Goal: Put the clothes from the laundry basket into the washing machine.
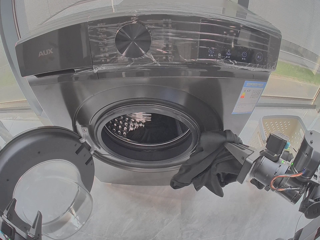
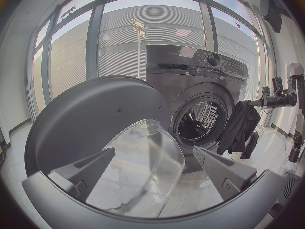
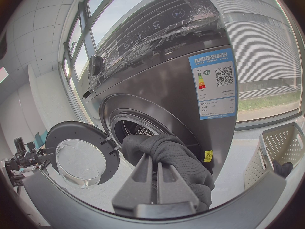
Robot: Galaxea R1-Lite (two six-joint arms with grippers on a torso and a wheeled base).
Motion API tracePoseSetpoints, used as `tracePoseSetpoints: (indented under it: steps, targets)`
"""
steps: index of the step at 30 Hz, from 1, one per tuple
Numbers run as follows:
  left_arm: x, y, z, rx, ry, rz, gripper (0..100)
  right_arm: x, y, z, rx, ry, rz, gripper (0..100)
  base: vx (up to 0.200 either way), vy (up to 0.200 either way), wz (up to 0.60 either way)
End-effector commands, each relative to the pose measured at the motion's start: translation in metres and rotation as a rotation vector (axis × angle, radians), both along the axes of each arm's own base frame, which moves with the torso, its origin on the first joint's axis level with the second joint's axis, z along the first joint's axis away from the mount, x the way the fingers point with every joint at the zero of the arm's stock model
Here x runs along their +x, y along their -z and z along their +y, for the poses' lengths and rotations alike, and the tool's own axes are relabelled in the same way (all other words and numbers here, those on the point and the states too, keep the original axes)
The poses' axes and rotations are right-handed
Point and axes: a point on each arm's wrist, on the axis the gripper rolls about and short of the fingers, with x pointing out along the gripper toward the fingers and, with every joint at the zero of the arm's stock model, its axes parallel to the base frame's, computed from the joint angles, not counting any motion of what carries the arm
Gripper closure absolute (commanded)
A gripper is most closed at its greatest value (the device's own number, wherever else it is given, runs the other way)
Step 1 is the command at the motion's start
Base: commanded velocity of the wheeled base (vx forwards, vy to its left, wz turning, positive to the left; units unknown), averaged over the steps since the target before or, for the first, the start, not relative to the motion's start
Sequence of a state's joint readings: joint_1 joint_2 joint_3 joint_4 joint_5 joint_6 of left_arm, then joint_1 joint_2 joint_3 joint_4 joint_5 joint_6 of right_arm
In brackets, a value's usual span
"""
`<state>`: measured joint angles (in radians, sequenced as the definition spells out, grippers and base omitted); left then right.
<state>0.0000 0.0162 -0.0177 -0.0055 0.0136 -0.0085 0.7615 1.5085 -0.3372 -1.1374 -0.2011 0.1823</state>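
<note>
Just right of the washer (image 1: 213, 94) opening, a dark garment (image 1: 203, 167) is held bunched in the closed right pincer (image 1: 231, 146), its tail hanging below the rim. It should be carried left and lifted so the tail clears the lip, then pushed deep before release. Dark cloth seemingly lies in the drum (image 1: 126, 124). The left pincer (image 1: 23, 222) is spread open, empty, by the door (image 1: 43, 147).

Tall dark-framed windows (image 2: 149, 32) rise from floor to ceiling, daylight falling through them onto a pale, glossy floor (image 1: 160, 210) of large tiles. Outside stand a grey building (image 2: 171, 26) with ribbed cladding, a lamp post (image 2: 138, 54) and a strip of grass (image 3: 270, 100). A plain white wall (image 2: 14, 93) closes one side of the room
</note>
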Motion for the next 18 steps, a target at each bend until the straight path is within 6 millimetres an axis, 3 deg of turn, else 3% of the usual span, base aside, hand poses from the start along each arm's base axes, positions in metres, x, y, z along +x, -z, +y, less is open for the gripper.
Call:
tracePoseSetpoints:
  steps: [1, 6, 18]
  targets:
    - [0.000, 0.005, 0.000, -0.001, 0.000, 0.001, 0, -0.001, 0.002, 0.001, -0.008, -0.009, 0.004, 100, 0.000, 0.200, 0.00]
    - [0.000, 0.005, 0.000, 0.002, -0.002, 0.001, 0, -0.002, 0.006, 0.005, -0.019, -0.021, 0.016, 100, 0.000, 0.200, 0.00]
    - [0.000, 0.005, 0.000, 0.007, -0.002, 0.001, 0, -0.006, 0.017, 0.012, -0.047, -0.053, 0.048, 100, 0.000, 0.000, 0.00]
